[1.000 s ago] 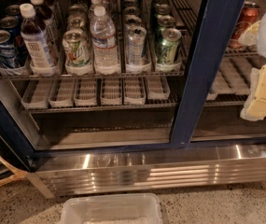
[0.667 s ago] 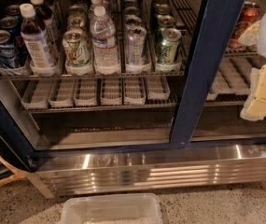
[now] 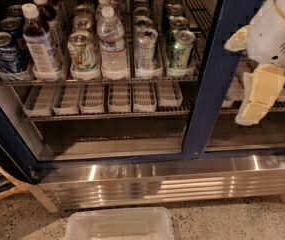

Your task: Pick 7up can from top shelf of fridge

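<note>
The 7up can, silvery-white with green lettering and a red-orange spot, stands at the front of its lane on the top shelf of the fridge. More cans stand behind it in the same lane. A water bottle is at its right and a dark drink bottle at its left. My gripper, cream and white, hangs at the right, in front of the right-hand door pane. It is well to the right of the can and beyond the blue door frame.
A plain silver can, a green can and a blue can share the top shelf. The lower rack holds empty pale lane trays. A clear plastic bin sits on the floor in front.
My gripper and arm have moved left and further into view at the right. The cans and bottles have not moved.
</note>
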You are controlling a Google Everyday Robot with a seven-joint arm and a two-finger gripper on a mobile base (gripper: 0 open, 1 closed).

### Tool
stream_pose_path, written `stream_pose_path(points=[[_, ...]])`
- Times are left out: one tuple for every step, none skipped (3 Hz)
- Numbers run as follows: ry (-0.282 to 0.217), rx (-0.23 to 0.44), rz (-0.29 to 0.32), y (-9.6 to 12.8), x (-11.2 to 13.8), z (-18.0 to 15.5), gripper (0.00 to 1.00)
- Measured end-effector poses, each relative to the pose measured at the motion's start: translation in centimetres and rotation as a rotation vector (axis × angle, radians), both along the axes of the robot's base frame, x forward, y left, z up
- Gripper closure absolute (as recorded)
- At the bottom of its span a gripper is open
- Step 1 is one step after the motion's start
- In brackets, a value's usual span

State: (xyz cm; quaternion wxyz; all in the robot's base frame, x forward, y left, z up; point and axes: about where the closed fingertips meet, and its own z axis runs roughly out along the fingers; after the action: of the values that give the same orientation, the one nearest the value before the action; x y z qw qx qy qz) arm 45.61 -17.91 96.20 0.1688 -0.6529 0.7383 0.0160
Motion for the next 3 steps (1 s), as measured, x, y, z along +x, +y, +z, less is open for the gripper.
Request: stream_pose_path(points=[[0.092, 0.075, 0.13, 3.4, 2.0, -2.9, 0.0], [0.108, 0.123, 0.251, 6.9, 3.1, -4.5, 0.0], [0.108, 0.123, 0.251, 6.9, 3.1, -4.5, 0.0]])
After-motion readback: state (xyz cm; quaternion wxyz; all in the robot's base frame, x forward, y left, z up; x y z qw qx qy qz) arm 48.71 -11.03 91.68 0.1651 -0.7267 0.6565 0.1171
